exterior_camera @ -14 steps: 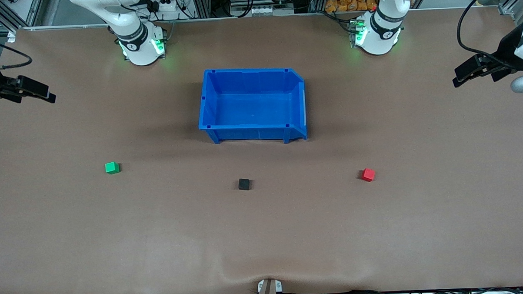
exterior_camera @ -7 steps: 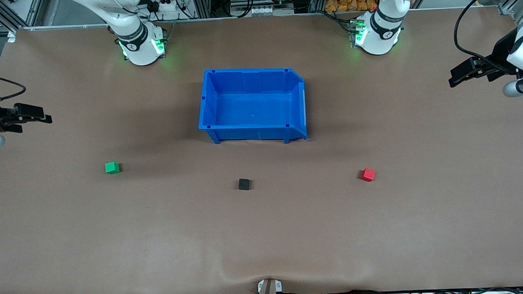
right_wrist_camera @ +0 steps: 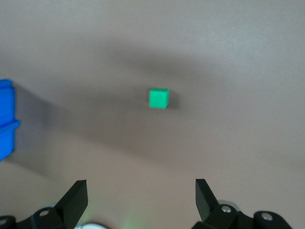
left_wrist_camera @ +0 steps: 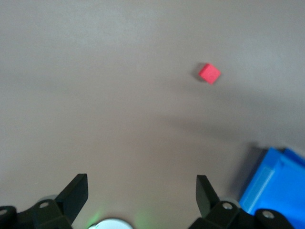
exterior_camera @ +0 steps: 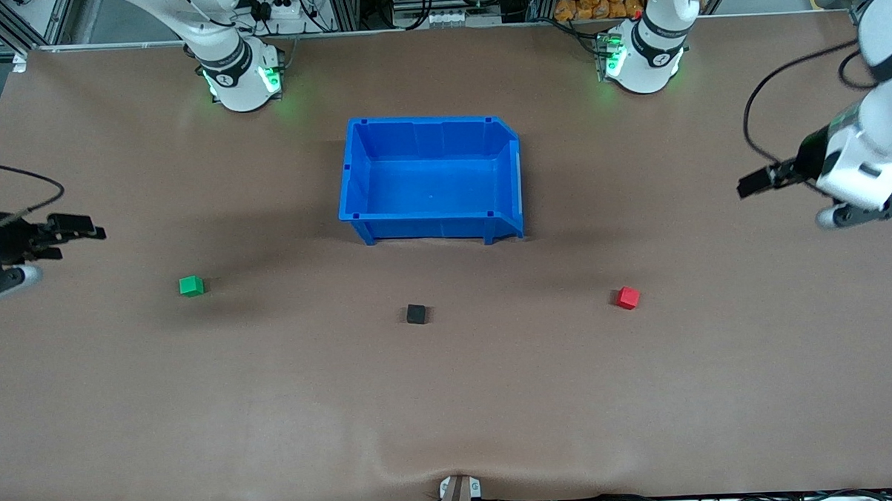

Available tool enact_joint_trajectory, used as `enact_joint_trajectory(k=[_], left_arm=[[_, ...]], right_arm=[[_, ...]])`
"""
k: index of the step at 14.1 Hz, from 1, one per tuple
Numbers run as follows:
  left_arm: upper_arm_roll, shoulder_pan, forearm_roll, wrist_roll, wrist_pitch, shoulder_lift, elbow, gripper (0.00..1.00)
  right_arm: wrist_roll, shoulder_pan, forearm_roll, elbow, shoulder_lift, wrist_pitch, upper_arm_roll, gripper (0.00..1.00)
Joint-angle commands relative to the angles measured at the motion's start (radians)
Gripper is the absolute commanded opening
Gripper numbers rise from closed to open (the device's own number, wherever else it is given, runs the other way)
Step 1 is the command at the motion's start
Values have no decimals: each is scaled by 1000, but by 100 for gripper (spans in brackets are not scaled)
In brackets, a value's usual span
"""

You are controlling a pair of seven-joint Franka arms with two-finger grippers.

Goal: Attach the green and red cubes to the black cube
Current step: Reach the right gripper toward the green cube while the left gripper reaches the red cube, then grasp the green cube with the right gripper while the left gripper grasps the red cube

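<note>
The black cube [exterior_camera: 416, 314] sits on the brown table, nearer the front camera than the blue bin. The green cube [exterior_camera: 190, 286] lies toward the right arm's end; it also shows in the right wrist view [right_wrist_camera: 158, 98]. The red cube [exterior_camera: 628, 297] lies toward the left arm's end; it also shows in the left wrist view [left_wrist_camera: 209, 73]. My right gripper [exterior_camera: 89, 232] is open and empty, up in the air over bare table at the right arm's end. My left gripper [exterior_camera: 751, 184] is open and empty, over bare table at the left arm's end.
An empty blue bin [exterior_camera: 502, 167] stands mid-table between the two arm bases, farther from the front camera than the cubes. Its corner shows in the left wrist view [left_wrist_camera: 279, 191] and its edge in the right wrist view [right_wrist_camera: 5, 119].
Both grippers have come down and inward from the table's ends toward their cubes. The three cubes and the bin have not moved.
</note>
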State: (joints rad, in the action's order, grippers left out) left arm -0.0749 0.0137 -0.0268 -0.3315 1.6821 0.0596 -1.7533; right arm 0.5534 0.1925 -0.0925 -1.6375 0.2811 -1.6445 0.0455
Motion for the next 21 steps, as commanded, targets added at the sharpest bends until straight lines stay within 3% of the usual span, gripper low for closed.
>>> enact_joint_trajectory(k=[1,3,7,10,12,15,19,21], left_arm=[[-5,2,-18,-133,146,41,-98,100],[-6,0,-16,-225,240,103,-121,100],[-11,-52,-9,-478,349,224,-120,100],[-13,-104,-2,-650,479,320,-118,100],[-13,-130,-2,-774,577,394,-110,100],[-13,-155,-2,-868,685,468,-110,100],[-11,-136,-2,-873,717,512,-112,100],[-11,-126,-2,-874,755,528,-120,93]], right_arm=[[-15,21,0,-125,-2,-177,-13,100],[-77,12,-1,-201,18,-306,-13,100],[-138,-18,0,-252,107,-481,-15,100],[-139,-68,0,-382,124,-729,-15,100],[-139,-76,0,-447,125,-825,-15,100],[-133,-76,0,-461,145,-857,-15,100],[-125,-74,10,-478,150,-859,-15,100],[-119,-73,11,-476,159,-859,-13,100]])
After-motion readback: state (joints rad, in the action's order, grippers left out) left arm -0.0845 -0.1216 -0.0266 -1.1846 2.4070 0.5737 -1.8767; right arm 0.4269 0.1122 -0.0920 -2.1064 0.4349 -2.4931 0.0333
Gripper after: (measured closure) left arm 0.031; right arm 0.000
